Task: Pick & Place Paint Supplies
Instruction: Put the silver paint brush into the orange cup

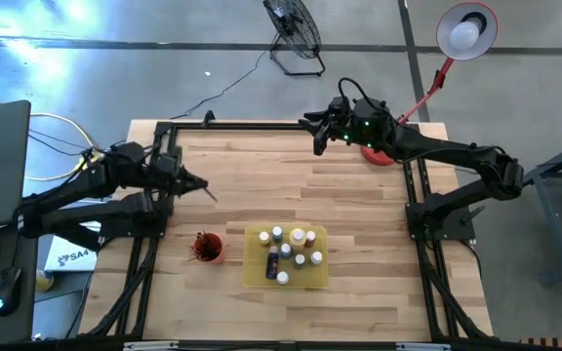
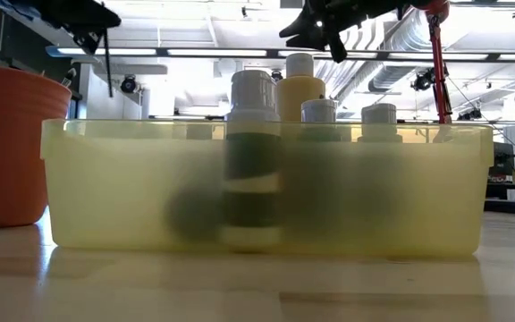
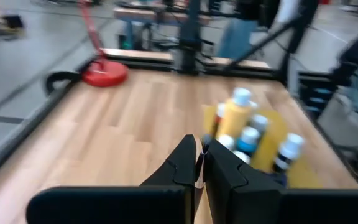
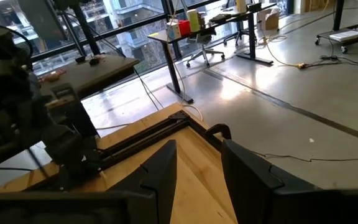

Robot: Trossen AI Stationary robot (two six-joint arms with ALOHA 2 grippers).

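A flat yellow tray (image 1: 254, 275) near the table's front holds several small paint bottles (image 1: 291, 252) standing upright with pale caps. Left of it a red cup (image 1: 209, 250) has thin dark brushes (image 1: 200, 242) sticking out of it. My left gripper (image 1: 201, 186) is above the table's left part, farther back than the cup, shut on a thin dark paintbrush (image 1: 211, 196). My right gripper (image 1: 318, 136) hangs open over the far middle of the table, nothing between its fingers (image 4: 166, 162). My left gripper pinches the thin paintbrush (image 3: 199, 165) between its two fingertips. The fingers come nearly level from the table's left. The brush (image 2: 107, 67) hangs below the fingers, clear of the table and of the cup.
A red lamp's base (image 1: 377, 151) stands at the far right corner, by my right arm. A black metal frame (image 1: 261, 123) runs along the table's edges. Bare wood lies between the two grippers and the tray.
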